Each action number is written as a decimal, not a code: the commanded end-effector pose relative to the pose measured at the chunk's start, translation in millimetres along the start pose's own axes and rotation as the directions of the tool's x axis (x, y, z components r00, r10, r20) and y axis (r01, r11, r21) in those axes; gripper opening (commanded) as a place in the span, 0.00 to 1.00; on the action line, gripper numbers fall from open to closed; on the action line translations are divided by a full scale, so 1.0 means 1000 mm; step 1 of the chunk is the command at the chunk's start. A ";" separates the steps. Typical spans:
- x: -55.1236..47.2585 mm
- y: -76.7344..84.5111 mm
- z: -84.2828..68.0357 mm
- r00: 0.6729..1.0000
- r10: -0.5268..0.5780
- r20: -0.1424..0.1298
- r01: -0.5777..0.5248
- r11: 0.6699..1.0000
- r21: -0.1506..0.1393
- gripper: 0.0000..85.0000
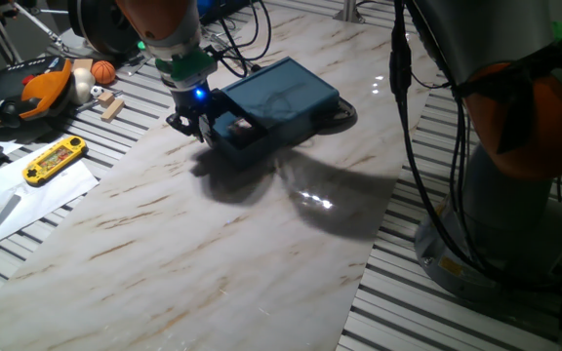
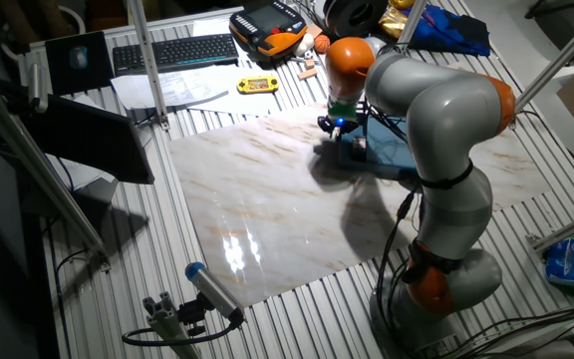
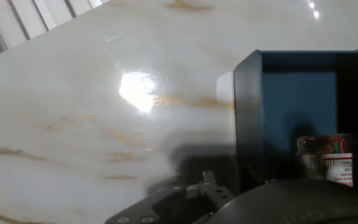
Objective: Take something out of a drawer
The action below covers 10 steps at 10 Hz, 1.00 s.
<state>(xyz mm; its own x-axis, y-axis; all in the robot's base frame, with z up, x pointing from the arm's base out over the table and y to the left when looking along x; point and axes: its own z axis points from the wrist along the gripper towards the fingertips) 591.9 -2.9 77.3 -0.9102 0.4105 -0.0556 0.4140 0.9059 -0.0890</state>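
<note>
The drawer (image 1: 240, 135) is a dark blue tray standing pulled out of the flat blue box (image 1: 283, 95) toward the front left. In the hand view the drawer (image 3: 291, 93) is open, and a small jar with a red and white pattern (image 3: 328, 158), the something, lies inside at its near right. My gripper (image 1: 193, 127) hangs just left of the drawer's front wall, fingers spread, holding nothing. A pale knob (image 3: 224, 87) shows on that front wall. From the other side, the gripper (image 2: 339, 128) sits at the drawer (image 2: 355, 150).
The box rests on a marble slab (image 1: 213, 244). Left of the slab lie a yellow handheld game (image 1: 55, 159), papers (image 1: 18, 200), a wooden block (image 1: 112, 105) and an orange ball (image 1: 102, 71). The arm's base (image 1: 515, 205) stands at the right, with cables hanging.
</note>
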 end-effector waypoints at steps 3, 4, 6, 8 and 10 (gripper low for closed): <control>0.001 0.003 -0.005 1.000 0.016 -0.001 -0.016 1.000 -0.011 0.60; 0.002 0.003 -0.006 1.000 0.027 -0.004 -0.027 0.999 -0.024 0.60; 0.004 0.003 -0.011 0.998 0.056 -0.013 -0.057 0.997 -0.043 0.40; 0.006 0.002 -0.019 0.997 0.067 -0.023 -0.068 0.996 -0.063 0.40; 0.005 -0.007 -0.032 0.999 0.044 -0.020 -0.045 0.998 -0.050 0.40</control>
<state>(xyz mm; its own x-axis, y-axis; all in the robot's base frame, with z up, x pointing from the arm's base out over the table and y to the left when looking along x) 584.4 -4.1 109.6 -0.8921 0.4502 -0.0373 0.4515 0.8915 -0.0381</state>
